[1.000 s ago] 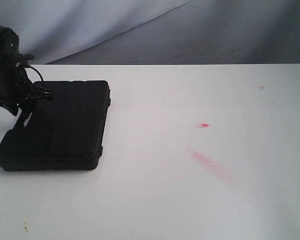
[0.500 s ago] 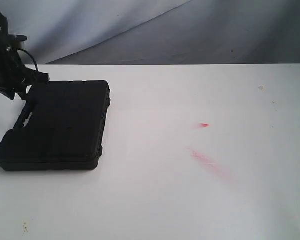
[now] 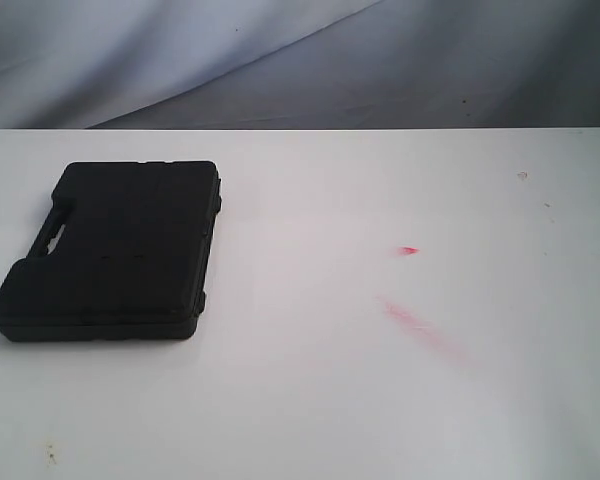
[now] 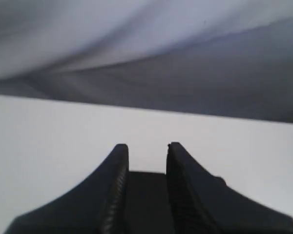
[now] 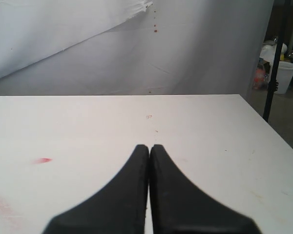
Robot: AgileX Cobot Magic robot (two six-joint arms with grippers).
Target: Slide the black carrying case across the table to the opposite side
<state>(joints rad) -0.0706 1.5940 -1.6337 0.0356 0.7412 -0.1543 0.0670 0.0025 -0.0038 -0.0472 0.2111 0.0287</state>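
Large plain white flat counter (image 3: 380, 420) across the whole exterior frame. Black rectangular plastic carrying case (image 3: 120, 250) lying flat at frame left, ungripped. Judged either delivered or not yet started; cannot tell which. Toward frame right, only a flat pink-red smear (image 3: 420, 325) and a red speck (image 3: 408, 250), neither an obstruction. Left gripper (image 4: 147, 148) parted, holding nothing. Right gripper (image 5: 149, 147) closed, fingers touching.
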